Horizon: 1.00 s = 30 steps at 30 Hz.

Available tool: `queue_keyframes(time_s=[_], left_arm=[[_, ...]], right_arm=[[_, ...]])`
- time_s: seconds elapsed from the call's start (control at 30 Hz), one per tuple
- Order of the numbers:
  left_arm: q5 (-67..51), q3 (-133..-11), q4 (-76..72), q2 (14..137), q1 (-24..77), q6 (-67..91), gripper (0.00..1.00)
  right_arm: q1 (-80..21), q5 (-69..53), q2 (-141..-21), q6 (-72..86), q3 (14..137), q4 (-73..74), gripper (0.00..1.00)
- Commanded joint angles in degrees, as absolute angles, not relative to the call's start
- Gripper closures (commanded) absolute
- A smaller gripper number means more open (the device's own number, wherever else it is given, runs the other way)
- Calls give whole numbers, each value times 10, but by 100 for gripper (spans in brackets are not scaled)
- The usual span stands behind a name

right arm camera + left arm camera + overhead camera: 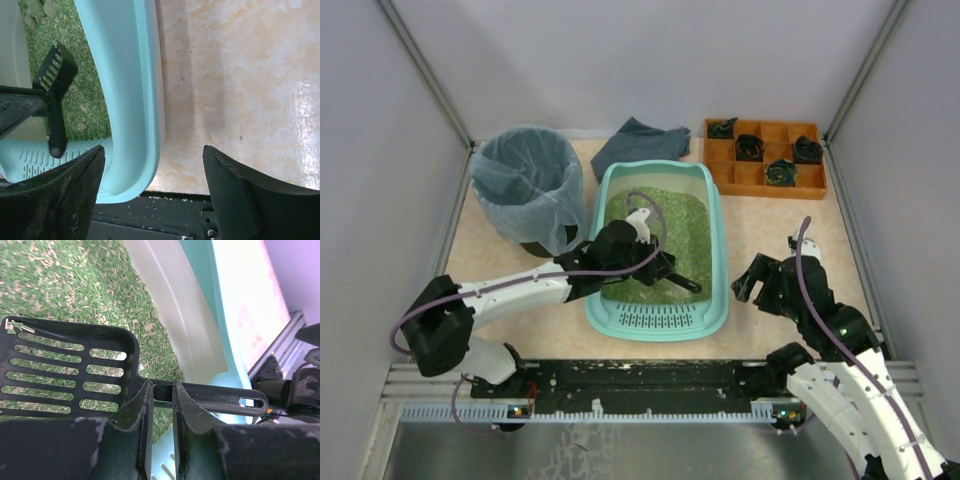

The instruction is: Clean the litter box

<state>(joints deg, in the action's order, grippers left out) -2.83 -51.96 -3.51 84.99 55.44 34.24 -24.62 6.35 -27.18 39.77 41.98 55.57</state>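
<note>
Left gripper (162,390) clamped on scoop (70,370) handle, over litter (60,280) near litter box (721,255) grille end. Right gripper (154,152) jaws apart, over tabletop (240,75) beside box's near-right corner.

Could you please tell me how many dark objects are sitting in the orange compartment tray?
4 dark objects in the orange tray: one in its far left corner, one just beside that, nearer, one at the right side, one in the near row. None looks hidden.

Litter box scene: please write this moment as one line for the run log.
left gripper: shut on scoop handle, inside litter box | right gripper: open, over table
</note>
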Motion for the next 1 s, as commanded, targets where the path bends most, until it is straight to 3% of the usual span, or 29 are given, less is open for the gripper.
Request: queue_keyframes(time_s=[0.0, 0.27, 0.57, 0.8, 0.97], left_arm=[[-78, -480, -88, 796, 517, 375, 85], [-108, -421, -178, 751, 490, 424, 86], [-90, -404, -256, 754, 492, 487, 89], [-53, -403, -269, 768, 501, 492, 89], [-34, -402, -282, 780, 508, 504, 89]], right_arm=[[-249, 67, -270, 407, 438, 519, 21], [-249, 35, -266, 438, 467, 459, 20], [-252, 17, -290, 635, 434, 362, 23], [-289, 87, -304, 693, 451, 321, 25], [-369, 167, -337, 733, 445, 297, 26]])
